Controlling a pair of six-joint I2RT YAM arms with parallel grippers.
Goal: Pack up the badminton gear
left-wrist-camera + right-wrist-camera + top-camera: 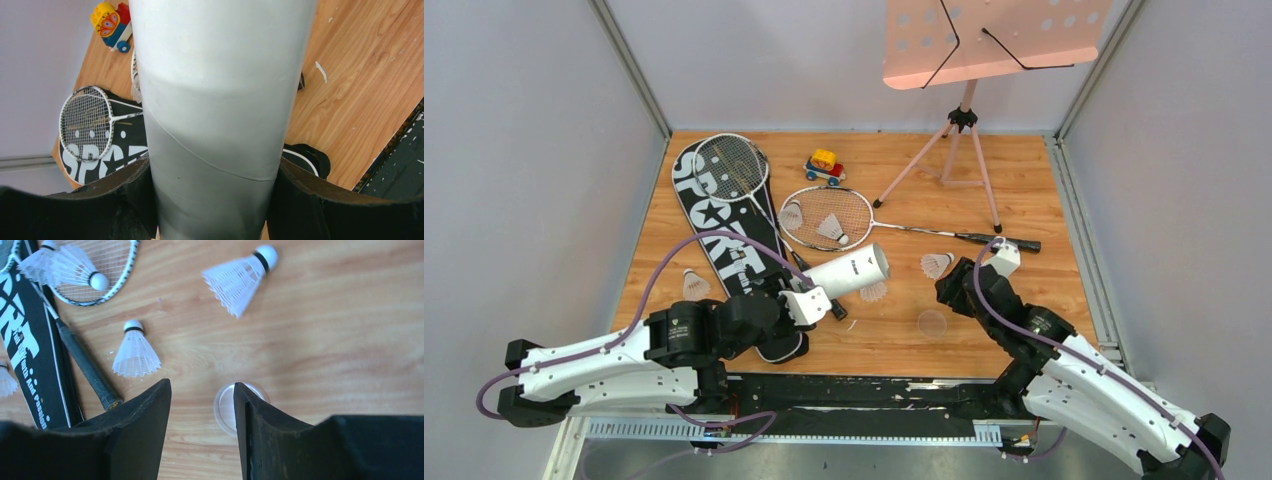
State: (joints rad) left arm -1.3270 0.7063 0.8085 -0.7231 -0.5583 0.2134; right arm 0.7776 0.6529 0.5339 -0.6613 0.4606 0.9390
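My left gripper (820,300) is shut on the white tube (852,271), which fills the left wrist view (215,100) between both fingers. The black SPORT bag (724,235) lies at the left with one racket (731,167) on it. The second racket (827,216) lies mid-table with two shuttlecocks (831,227) on its strings. Several white shuttlecocks lie about, one near the tube's mouth (873,291) and one (936,264) by my right gripper (952,290). That gripper is open and empty (202,390), low over the wood beside a clear round lid (224,407).
A small toy car (825,165) sits at the back, also in the left wrist view (112,24). The pink music stand (964,120) stands at the back right. A lone shuttlecock (694,283) lies left of the bag. A racket handle (87,367) lies left of my right gripper.
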